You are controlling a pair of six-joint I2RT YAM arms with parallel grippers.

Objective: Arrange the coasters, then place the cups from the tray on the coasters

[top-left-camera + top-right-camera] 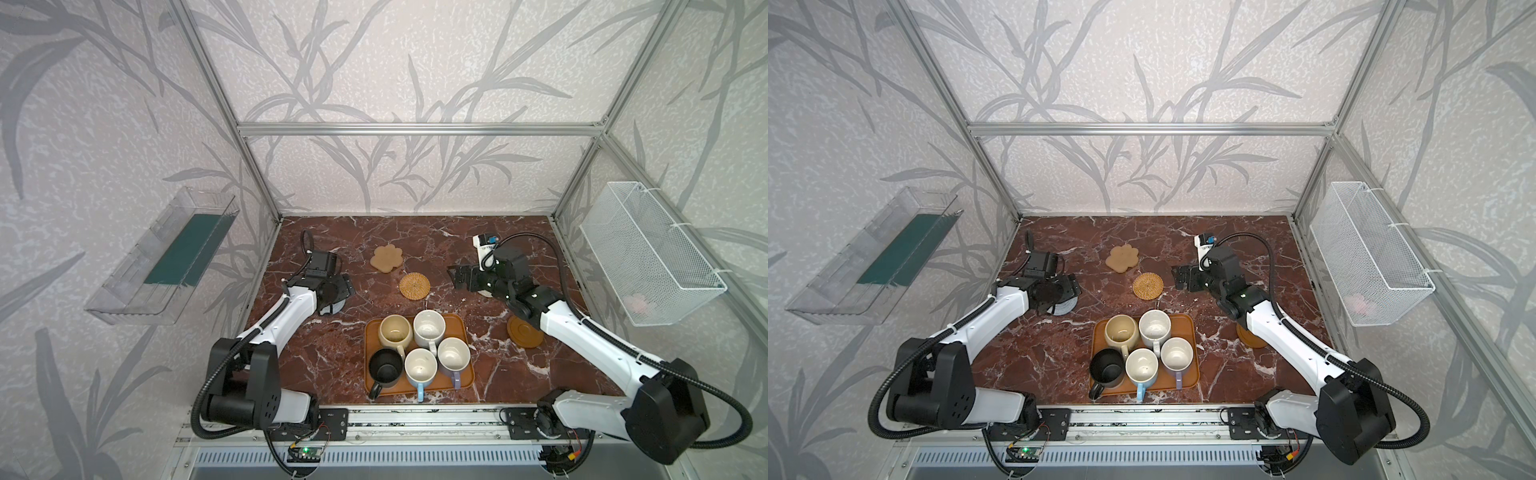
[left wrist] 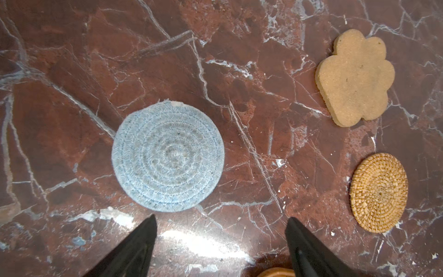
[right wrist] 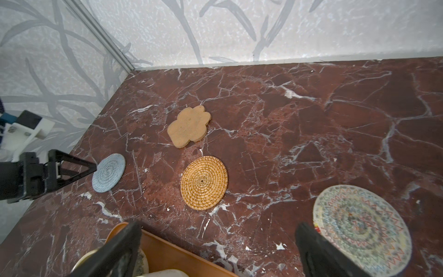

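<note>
Five cups stand on the orange-brown tray (image 1: 456,322): beige-yellow (image 1: 395,330), speckled white (image 1: 429,327), black (image 1: 385,368), light blue (image 1: 421,368), lavender (image 1: 454,357). On the marble lie the tan paw coaster (image 1: 387,257), the rattan coaster (image 1: 414,285) and the wooden disc (image 1: 524,331), which the right arm partly covers. My left gripper (image 2: 220,217) hovers open and empty just off the grey-blue coaster (image 2: 167,156). My right gripper (image 3: 219,224) is open and empty, between the tray corner and the patterned rope coaster (image 3: 362,227).
A clear plastic bin (image 1: 166,257) hangs on the left wall and a white wire basket (image 1: 648,253) on the right wall. Aluminium posts and patterned walls close in the marble table on three sides.
</note>
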